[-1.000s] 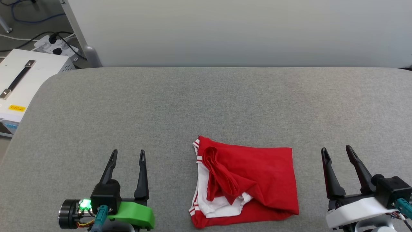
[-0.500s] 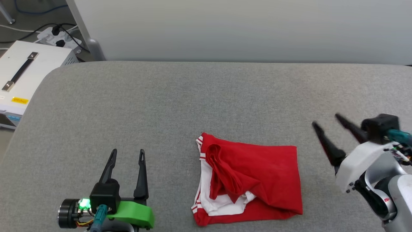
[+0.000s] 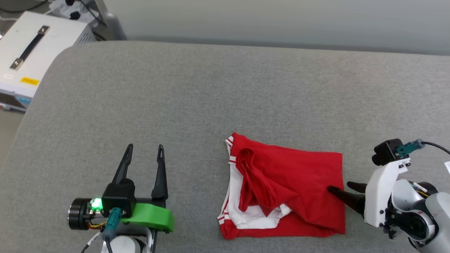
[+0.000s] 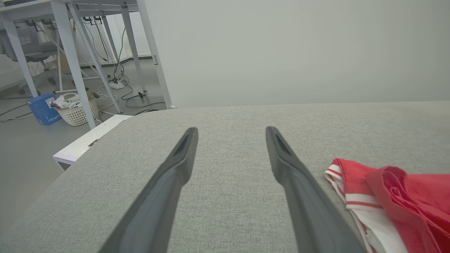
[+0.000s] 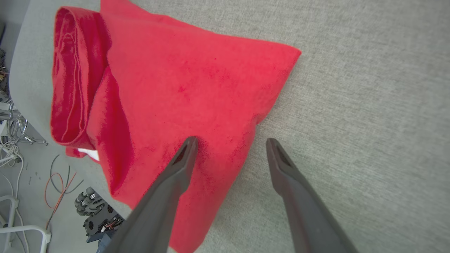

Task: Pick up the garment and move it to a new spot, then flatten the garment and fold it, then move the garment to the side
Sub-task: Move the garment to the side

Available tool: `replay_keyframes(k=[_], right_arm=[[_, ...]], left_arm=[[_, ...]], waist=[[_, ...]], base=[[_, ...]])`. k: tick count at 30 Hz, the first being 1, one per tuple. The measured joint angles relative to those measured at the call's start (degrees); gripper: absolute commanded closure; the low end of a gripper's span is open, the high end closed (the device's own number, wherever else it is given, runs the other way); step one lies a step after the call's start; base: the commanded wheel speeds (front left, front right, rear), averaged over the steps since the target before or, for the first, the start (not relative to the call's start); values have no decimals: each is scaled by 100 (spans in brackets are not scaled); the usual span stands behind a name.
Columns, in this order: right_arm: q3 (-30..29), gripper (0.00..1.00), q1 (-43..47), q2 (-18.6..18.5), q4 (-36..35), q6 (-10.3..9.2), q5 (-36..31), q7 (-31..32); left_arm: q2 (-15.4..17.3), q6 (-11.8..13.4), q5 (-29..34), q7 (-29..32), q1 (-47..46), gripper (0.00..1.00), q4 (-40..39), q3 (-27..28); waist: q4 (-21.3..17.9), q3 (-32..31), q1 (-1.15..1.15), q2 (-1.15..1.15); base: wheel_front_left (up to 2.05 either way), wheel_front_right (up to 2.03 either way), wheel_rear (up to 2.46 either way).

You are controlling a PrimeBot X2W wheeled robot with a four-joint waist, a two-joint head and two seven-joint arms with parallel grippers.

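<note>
Soft red garment lies folded, rumpled, on coarse grey woven surface.

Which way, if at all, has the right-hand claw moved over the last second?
Yes. The right gripper swung left toward the garment: once clear of its right edge, one finger now overlaps it.

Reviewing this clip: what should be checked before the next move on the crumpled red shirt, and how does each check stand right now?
1. Right gripper open: ok, fingers spread.
2. Right gripper at the edge of the red fabric shirt with white striped-trim sleeves: ok, one finger over red cloth, the other over the grey padded table.
3. Fingers touching the cloth: cannot tell.
4. Left gripper open and apart from the shirt: ok.
5. Shirt flattened: not ok, it lies folded and bunched.
</note>
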Motion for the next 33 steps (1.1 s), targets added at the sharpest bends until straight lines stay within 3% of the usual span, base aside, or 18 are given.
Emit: replay_keyframes(k=[7, 11, 12, 13, 14, 24, 33], right_arm=[[249, 0, -281, 310, 680, 1, 11, -214], [611, 0, -418, 193, 837, 1, -113, -415], [693, 38, -439, 153, 846, 1, -116, -504], [757, 94, -455, 126, 835, 1, -115, -593], [835, 100, -476, 98, 818, 1, -116, -720], [1494, 100, -878, -411, 234, 1, -545, -1671], [1672, 100, -1254, -1220, -407, 1, -905, -1688]], left_arm=[[-47, -3, 0, 0, -211, 0, 13, -14], [-67, -3, 0, 0, -255, 0, 33, -23], [-68, -3, 0, 0, -255, 0, 41, -20], [-69, -1, 0, 0, -255, 0, 49, -13], [-70, 2, 0, 0, -254, 0, 62, 1], [-63, 4, 14, -1, -146, 0, 94, 120], [-58, 4, 57, -1, -44, 0, -16, 136]], waist=[[251, 325, 0, 0], [381, 447, 0, 0], [405, 464, 0, 0], [420, 470, 0, 0], [424, 464, 0, 0], [102, 221, 0, 0], [-666, 131, 0, 0]], base=[[0, 0, 0], [0, 0, 0], [0, 0, 0], [0, 0, 0], [0, 0, 0], [0, 0, 0], [0, 0, 0]])
